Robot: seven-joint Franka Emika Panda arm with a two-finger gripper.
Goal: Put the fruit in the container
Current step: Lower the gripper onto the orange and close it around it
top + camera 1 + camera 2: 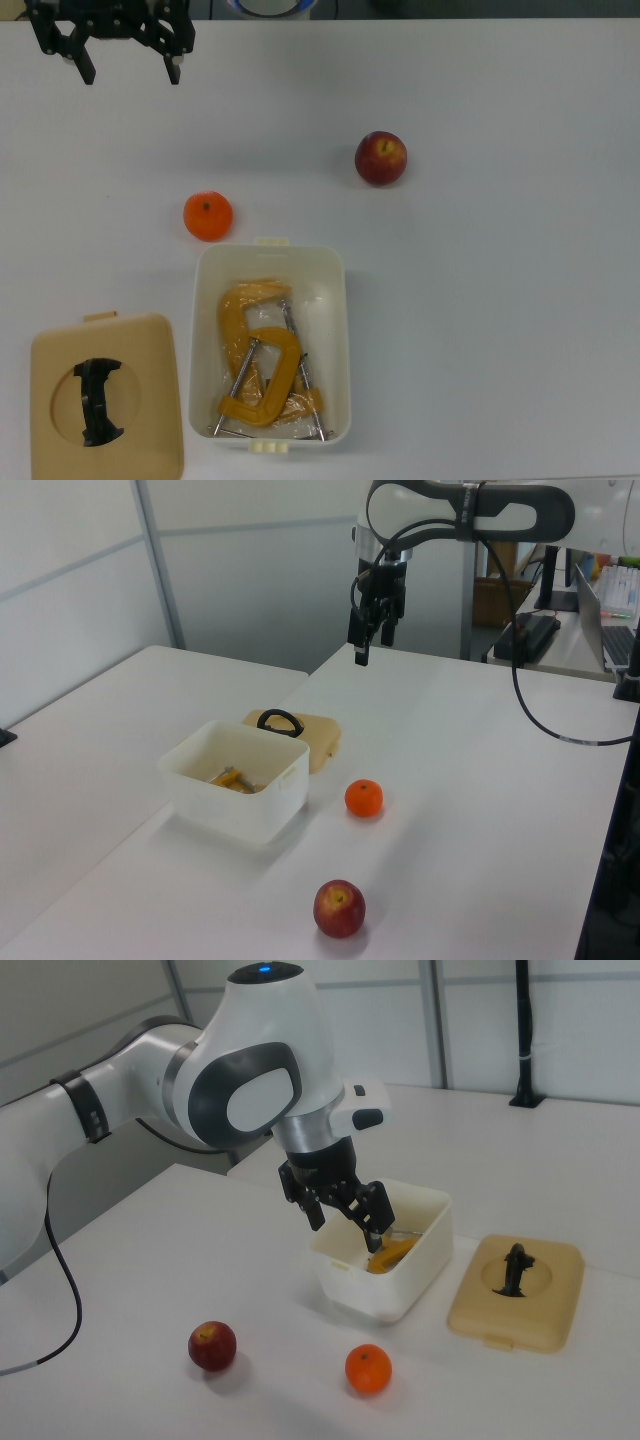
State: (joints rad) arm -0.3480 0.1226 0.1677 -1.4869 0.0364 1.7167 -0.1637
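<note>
White table [500, 330], top view alone shows clamps [262, 365] whole

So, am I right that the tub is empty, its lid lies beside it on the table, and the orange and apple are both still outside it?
Not quite: the tub is not empty. The top view shows orange-yellow clamps lying in it. The rest holds: the lid lies beside it on the table, and the orange and apple are both outside.
</note>
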